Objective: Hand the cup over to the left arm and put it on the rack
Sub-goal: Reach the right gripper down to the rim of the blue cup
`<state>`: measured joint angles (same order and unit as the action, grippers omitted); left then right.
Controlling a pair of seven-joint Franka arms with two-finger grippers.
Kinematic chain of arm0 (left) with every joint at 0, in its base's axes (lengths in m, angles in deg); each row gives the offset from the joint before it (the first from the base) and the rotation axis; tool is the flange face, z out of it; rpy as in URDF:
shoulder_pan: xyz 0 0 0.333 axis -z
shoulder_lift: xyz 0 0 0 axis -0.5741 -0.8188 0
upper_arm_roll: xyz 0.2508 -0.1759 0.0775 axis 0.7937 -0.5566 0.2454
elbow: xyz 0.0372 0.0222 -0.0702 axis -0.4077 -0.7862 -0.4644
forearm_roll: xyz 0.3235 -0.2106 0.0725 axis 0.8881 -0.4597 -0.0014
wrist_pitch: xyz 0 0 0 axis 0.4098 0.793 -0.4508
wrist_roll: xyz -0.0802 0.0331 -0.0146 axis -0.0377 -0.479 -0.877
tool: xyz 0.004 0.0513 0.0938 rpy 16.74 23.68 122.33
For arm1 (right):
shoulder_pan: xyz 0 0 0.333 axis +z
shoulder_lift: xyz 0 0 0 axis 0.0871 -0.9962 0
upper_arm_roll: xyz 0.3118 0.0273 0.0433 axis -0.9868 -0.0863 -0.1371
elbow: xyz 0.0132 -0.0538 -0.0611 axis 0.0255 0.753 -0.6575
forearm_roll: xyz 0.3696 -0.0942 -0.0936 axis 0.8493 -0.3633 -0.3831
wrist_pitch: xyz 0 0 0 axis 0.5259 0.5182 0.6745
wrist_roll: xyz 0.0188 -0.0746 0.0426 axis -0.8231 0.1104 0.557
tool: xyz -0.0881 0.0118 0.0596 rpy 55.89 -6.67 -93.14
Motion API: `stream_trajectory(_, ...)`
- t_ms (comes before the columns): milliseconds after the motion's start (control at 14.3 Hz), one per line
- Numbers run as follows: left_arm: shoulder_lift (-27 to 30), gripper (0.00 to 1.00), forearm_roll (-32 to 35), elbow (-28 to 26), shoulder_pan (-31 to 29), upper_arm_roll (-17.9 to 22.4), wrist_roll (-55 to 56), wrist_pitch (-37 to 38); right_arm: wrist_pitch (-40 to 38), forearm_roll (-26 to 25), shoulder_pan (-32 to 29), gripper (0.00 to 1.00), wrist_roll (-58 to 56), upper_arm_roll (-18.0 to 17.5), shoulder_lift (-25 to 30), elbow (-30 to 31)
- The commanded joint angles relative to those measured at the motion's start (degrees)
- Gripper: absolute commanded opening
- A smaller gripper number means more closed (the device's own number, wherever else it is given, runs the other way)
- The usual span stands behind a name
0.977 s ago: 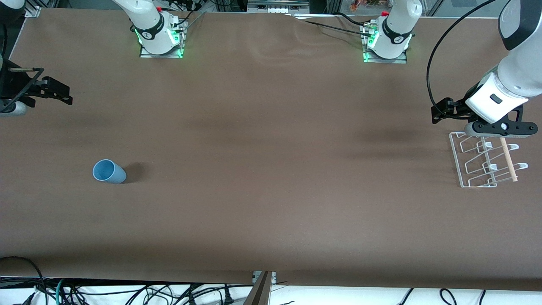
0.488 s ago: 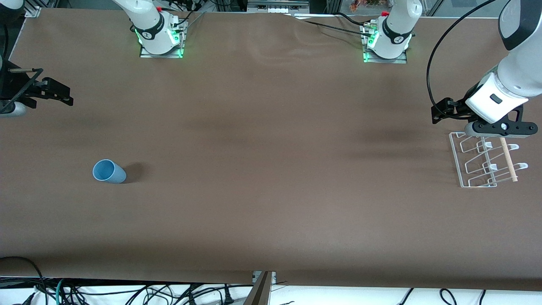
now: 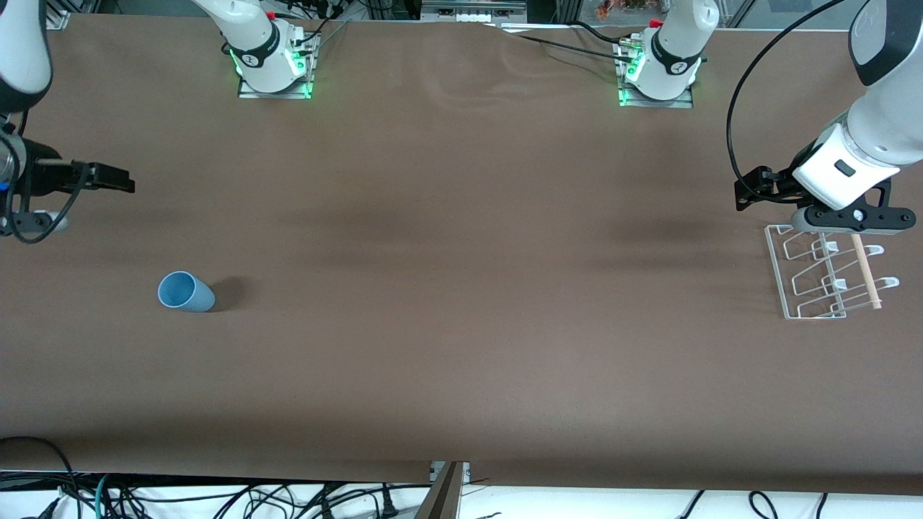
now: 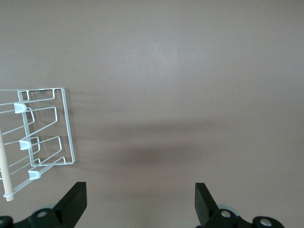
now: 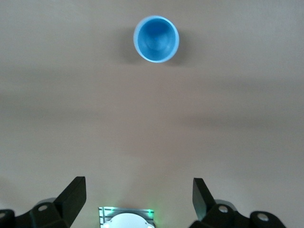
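Note:
The light-blue cup [image 3: 186, 292] stands upright on the brown table toward the right arm's end; the right wrist view shows its open mouth [image 5: 156, 39]. My right gripper [image 3: 115, 180] hangs open and empty above the table, apart from the cup; its jaws stand wide [image 5: 137, 190]. The white wire rack [image 3: 822, 277] with its wooden rod [image 3: 865, 270] lies at the left arm's end. My left gripper [image 3: 852, 216] hangs open and empty over bare table beside the rack. The left wrist view shows the gripper [image 4: 141, 197] beside the rack [image 4: 64, 133].
The right arm's base [image 3: 274, 65] and the left arm's base [image 3: 660, 72] stand along the table edge farthest from the front camera. A black cable [image 3: 735, 108] loops by the left arm. Loose cables [image 3: 216, 497] lie below the table's near edge.
My right gripper has shifted a little toward the cup and its wrist has turned. The left arm, the cup and the rack have not moved.

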<state>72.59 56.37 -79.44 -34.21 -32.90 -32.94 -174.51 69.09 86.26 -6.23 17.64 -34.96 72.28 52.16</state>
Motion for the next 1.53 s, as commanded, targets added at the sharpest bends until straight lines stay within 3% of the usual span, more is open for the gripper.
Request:
stream_trajectory(0,-0.7,1.0,-1.0,1.3,-0.2,0.0,0.1,0.6,4.9,-4.1,-2.5,0.99,-5.0,-0.2,-7.5,-1.3)
stream_trajectory(279,-0.7,1.0,-1.0,1.3,-0.2,0.0,0.0,0.6,18.5,-3.2,-4.7,0.99,-6.6,-0.2,-14.1,-1.3)
stream_trajectory(419,-0.7,1.0,-1.0,1.3,-0.2,0.0,0.0,0.7,23.2,-0.1,-5.9,0.99,-6.7,-0.3,-17.6,-1.2)
stream_trajectory(837,-0.7,1.0,-1.0,1.3,-0.2,0.0,0.0,0.6,30.9,1.2,-5.3,0.99,-5.7,-0.7,-22.6,-1.3)
stream_trajectory(1326,-0.7,1.0,-1.0,1.3,-0.2,0.0,0.0,0.7,31.8,1.3,-4.9,0.99,-5.5,-0.9,-24.6,-1.4)
stream_trajectory(1395,-0.7,1.0,-1.0,1.3,-0.2,0.0,0.0,0.7,32.2,1.3,-4.7,0.96,-5.1,-0.8,-25.0,-1.3)
stream_trajectory(1465,-0.7,1.0,-1.0,1.3,-0.2,0.0,0.0,0.6,32.5,1.3,-4.4,0.86,-4.2,-0.8,-25.4,-1.3)
